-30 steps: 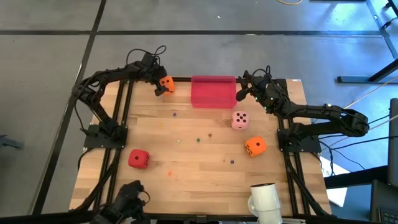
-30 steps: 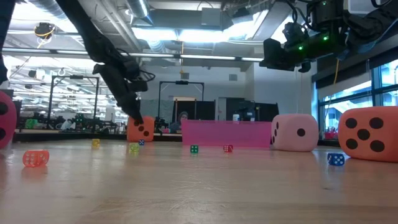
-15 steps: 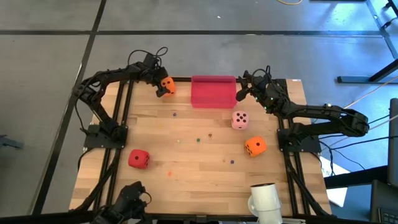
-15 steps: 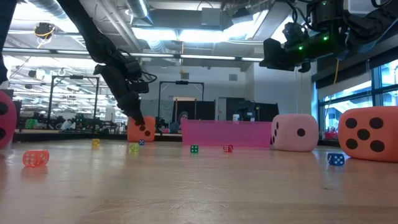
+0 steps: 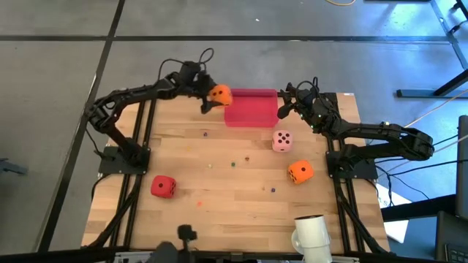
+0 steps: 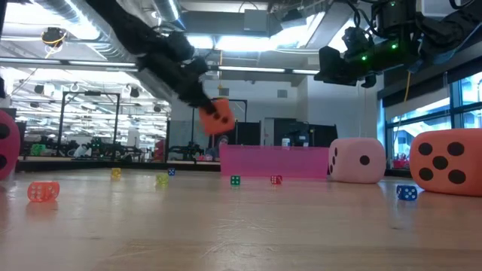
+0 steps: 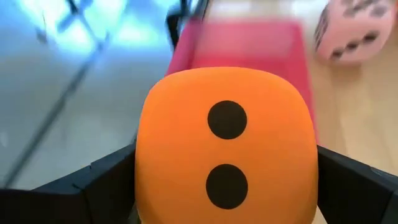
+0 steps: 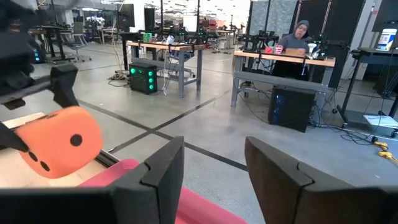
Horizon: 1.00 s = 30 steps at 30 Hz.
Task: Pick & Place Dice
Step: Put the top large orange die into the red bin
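Jaws of left gripper (image 5: 211, 96) clamp orange die (image 5: 219, 93) beside tray (image 5: 251, 109).

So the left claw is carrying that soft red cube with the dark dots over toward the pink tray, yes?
Not quite: the soft cube with dark dots in the left claw is orange, not red. The high view shows it lifted beside the flat pink-red tray, while the soft red cube sits on the wooden table.

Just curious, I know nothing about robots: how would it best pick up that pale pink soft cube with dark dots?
Probably from straight above, squeezing two opposite flat side faces of the pale pink soft cube. It sits flat on the wooden table with the pink tray's corner close behind it and open space on the other sides.
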Each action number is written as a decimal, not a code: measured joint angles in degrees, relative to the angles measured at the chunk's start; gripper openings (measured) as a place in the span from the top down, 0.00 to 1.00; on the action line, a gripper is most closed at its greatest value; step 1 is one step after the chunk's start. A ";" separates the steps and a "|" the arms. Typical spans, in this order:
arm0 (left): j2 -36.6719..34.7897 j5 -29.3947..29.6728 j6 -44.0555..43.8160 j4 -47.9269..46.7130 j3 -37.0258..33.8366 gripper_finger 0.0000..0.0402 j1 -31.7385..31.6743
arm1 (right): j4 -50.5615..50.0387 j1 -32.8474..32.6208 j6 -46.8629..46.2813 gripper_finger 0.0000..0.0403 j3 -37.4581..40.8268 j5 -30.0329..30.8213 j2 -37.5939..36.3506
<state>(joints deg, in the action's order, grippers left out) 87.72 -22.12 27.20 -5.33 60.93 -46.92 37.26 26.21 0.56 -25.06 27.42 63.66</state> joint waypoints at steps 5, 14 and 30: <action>0.00 0.32 -0.03 9.31 0.00 0.00 4.29 | 0.02 -0.01 -0.81 0.57 0.00 0.00 0.00; 4.60 0.52 -1.34 15.71 0.00 0.00 6.45 | 3.37 0.01 -4.37 0.57 0.04 -11.00 0.00; 14.10 0.47 -3.62 25.53 -0.02 0.00 4.27 | 8.66 -1.93 -4.37 0.68 -12.85 -20.98 23.21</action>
<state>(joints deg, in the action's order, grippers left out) 101.82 -21.65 23.58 20.20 60.91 -42.65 45.92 24.27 -3.81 -37.91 6.44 86.87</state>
